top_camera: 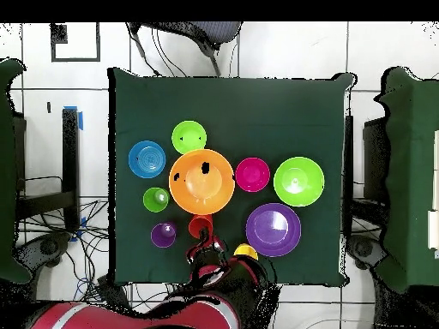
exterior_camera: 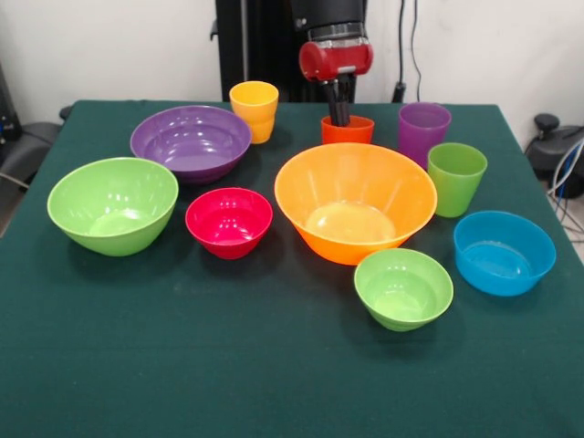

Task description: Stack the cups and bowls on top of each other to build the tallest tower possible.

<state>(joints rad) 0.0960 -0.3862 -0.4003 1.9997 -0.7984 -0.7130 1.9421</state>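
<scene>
Six bowls stand apart, open side up, on the green table: orange in the middle, purple, big light green, magenta-red, small light green and blue. Behind them stand a yellow cup, an orange cup, a purple cup and a green cup. My gripper hangs from the red wrist and reaches down to the orange cup's rim, on its left side. In the overhead view the orange cup sits just beyond the arm. Nothing is stacked.
The green table cloth fills the front part of the view. The robot's black pedestal stands behind the table. Cables and chair parts lie off the table's right and left edges.
</scene>
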